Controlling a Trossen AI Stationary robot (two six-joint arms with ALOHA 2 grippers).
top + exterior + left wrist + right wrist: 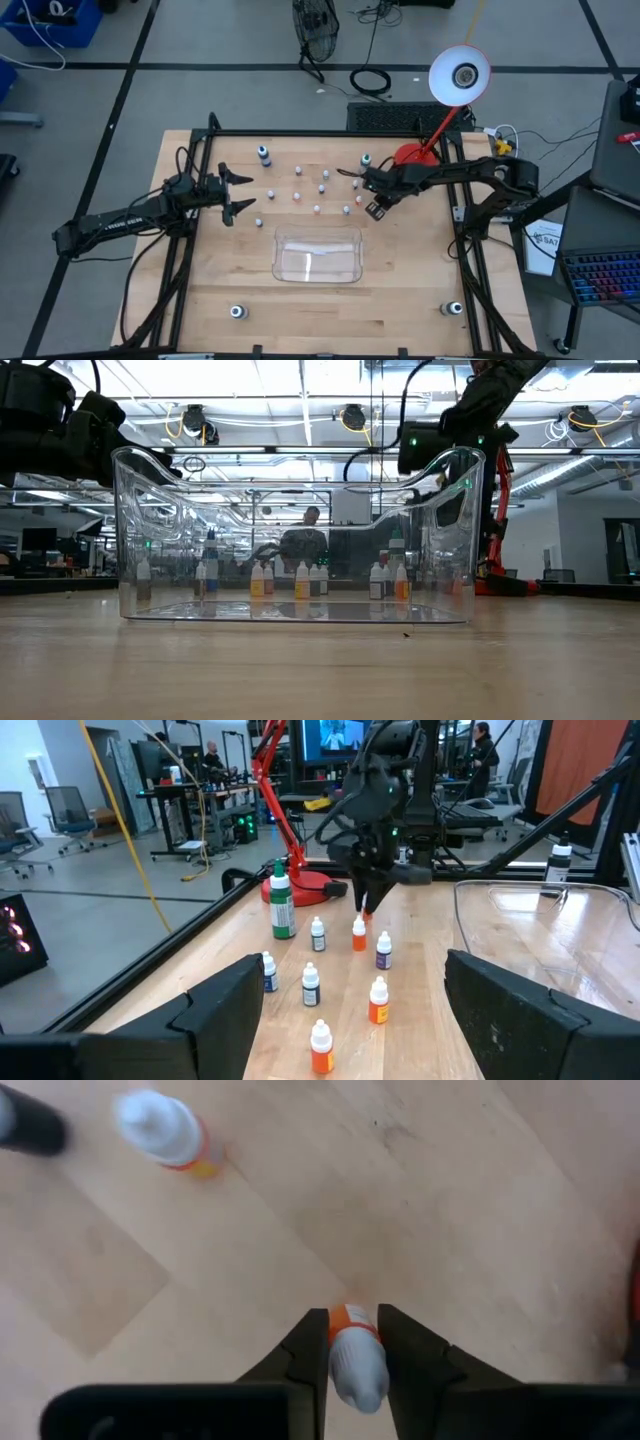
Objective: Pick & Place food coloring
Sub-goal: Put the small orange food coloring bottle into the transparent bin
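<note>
Several tiny food coloring bottles [297, 196] stand upright on the wooden table beyond the clear tray [317, 255]. Bigger dark bottles stand at the far left [264, 155], beside my right arm [367, 160], and at both near corners. My right gripper [352, 1342] points down among the tiny bottles, shut on a white-capped orange one [352, 1360]. My left gripper [240, 193] hangs level at the left, open, with nothing between its fingers. The left wrist view shows my right gripper [366, 905] above the bottles. My right gripper pinches the tiny orange bottle between its two fingers, one on each side of its white cap and upper body [340, 1355]. The fingers come from above, pointing steeply down. The bottle is upright, its orange base [350, 1318] toward the wood; whether it touches the table I cannot tell.
Another orange bottle [165, 1130] stands close to the held one. A red lamp base [410, 155] sits at the far right, its white shade [459, 75] above. Black frame rails run along both table sides. Bare wood lies near the front edge.
</note>
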